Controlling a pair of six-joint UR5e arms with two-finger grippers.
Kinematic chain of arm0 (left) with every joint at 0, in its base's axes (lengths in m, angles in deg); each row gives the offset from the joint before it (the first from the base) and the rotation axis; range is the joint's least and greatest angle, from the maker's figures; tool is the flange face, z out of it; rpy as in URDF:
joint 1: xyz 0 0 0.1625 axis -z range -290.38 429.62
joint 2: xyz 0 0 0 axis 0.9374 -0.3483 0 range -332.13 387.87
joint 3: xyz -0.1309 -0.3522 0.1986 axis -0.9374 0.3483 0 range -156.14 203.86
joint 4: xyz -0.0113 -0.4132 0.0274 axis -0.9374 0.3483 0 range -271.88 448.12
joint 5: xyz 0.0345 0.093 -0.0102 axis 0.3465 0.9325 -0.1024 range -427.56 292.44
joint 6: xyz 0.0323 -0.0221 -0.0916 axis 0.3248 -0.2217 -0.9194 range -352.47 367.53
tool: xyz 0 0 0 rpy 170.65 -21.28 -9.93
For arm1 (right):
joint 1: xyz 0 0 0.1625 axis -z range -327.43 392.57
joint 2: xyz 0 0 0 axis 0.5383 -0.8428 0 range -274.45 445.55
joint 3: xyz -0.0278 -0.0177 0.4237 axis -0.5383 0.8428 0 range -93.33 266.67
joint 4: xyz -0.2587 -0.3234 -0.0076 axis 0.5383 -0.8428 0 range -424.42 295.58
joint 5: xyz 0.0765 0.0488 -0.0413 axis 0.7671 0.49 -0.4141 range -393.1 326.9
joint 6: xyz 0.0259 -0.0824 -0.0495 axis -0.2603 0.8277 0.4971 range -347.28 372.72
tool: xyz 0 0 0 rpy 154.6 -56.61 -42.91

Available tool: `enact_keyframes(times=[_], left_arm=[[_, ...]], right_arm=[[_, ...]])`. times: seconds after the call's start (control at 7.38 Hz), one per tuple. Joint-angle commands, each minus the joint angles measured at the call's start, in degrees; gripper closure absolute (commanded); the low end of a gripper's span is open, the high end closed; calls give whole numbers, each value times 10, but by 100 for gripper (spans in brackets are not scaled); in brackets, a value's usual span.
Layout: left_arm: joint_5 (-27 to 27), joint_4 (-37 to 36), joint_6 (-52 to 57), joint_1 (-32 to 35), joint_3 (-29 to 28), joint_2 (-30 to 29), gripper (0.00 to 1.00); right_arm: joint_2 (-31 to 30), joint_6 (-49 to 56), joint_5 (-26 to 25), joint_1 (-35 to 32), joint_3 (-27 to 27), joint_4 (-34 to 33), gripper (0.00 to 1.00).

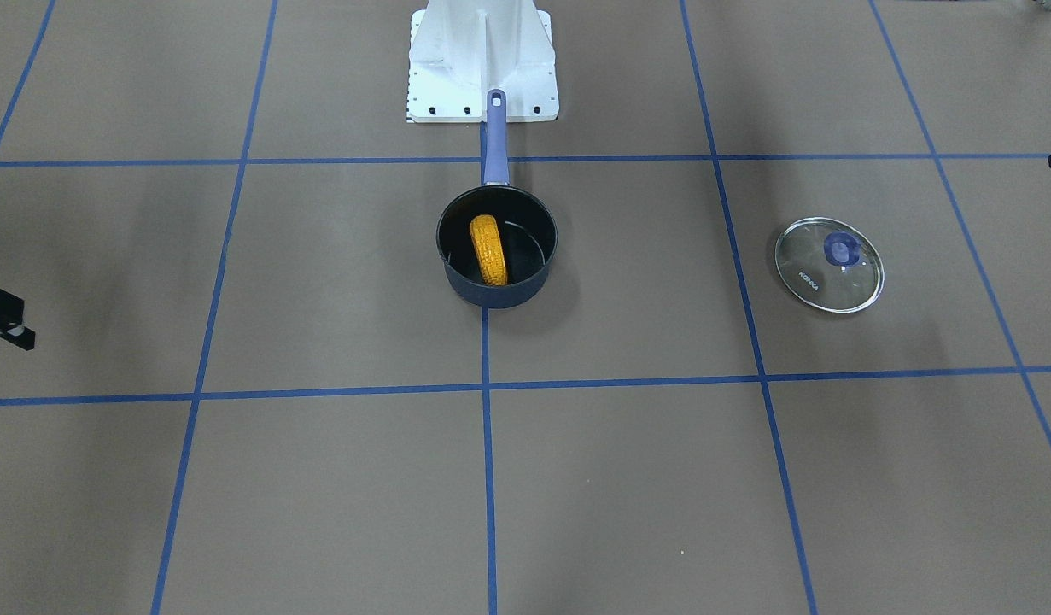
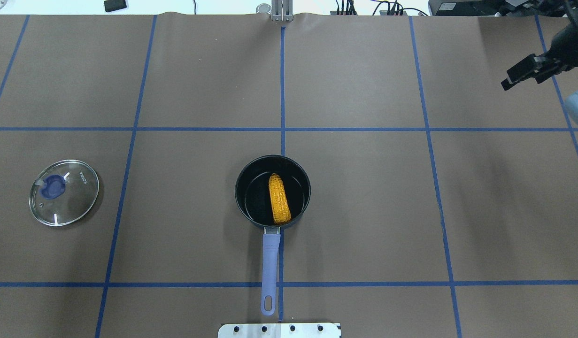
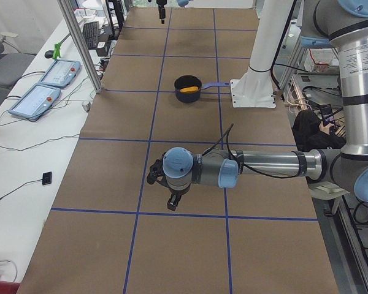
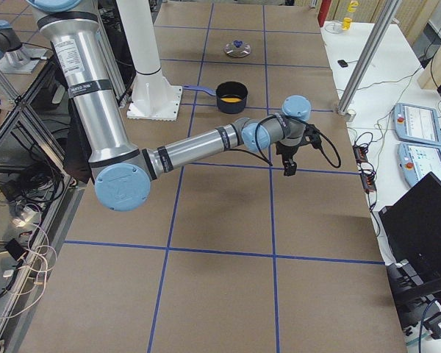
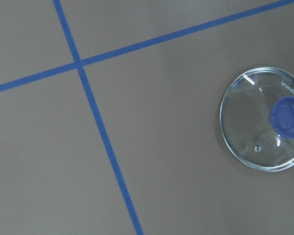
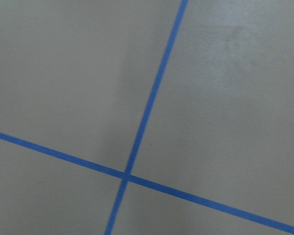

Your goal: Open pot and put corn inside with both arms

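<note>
Pot (image 1: 495,296) upright mid-table, uncovered, handle (image 1: 494,137) pointing at white arm base (image 1: 482,60). Corn (image 1: 488,249) lies inside, roughly in line with the handle. Glass lid (image 1: 811,278) flat on brown table (image 2: 364,225), knob up, well apart on robot's left. Left gripper (image 3: 172,201) hangs over bare table near the lid. Right gripper (image 2: 523,75) hangs far off toward the opposite end. Neither shows anything held, and I cannot tell the jaw gap of either.

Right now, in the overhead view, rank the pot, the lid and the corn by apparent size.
1. pot, handle included; its bowl alone looks about equal to the lid.
2. lid.
3. corn, lying inside the pot.
</note>
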Motion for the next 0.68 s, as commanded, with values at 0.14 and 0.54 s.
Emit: enact_keyframes(times=[0.14, 0.54], left_arm=[[0, 1, 20, 10, -17, -7, 3], [1, 1, 20, 21, -12, -7, 3]], right_arm=[[-48, 59, 5, -36, 14, 7, 0], [-43, 58, -16, -35, 11, 5, 0]])
